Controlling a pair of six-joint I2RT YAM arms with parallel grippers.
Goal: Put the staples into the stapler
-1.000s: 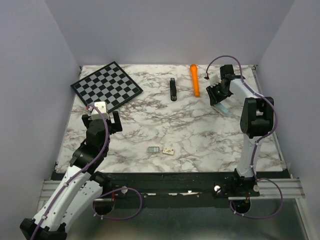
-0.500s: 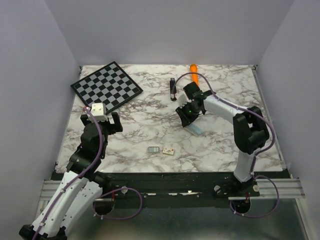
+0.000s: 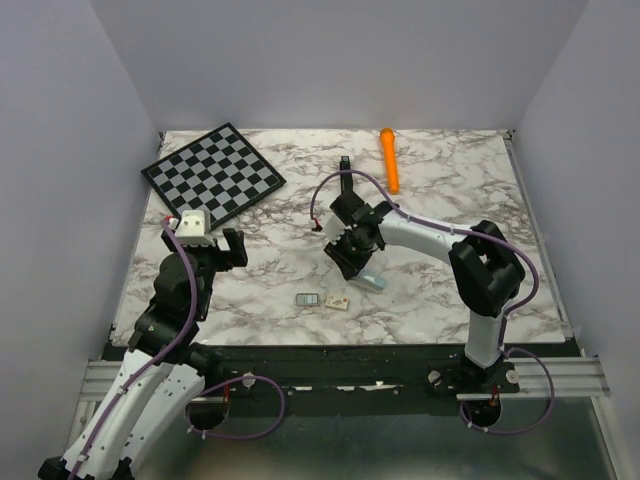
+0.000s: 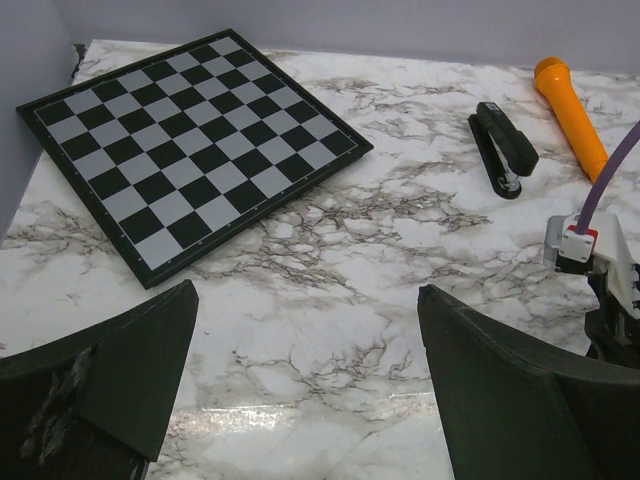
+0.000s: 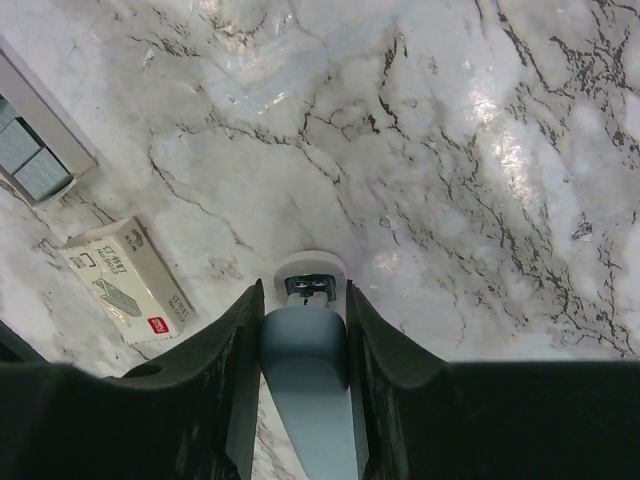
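The black stapler lies closed at the back of the table; in the top view most of it shows behind the right arm. The staples, a small silvery-grey block, lie near the front edge and show at the left edge of the right wrist view. My right gripper is shut on a pale blue object with a white base. It hangs over the marble just right of the staples. My left gripper stands wide open over bare marble at the left.
A small white labelled box lies beside the staples. An orange toy microphone lies at the back, right of the stapler. A chessboard covers the back left corner. Grey walls enclose the table.
My right arm has swung from the back right down toward the centre front, carrying the pale blue object. The left arm has barely shifted and stays open.
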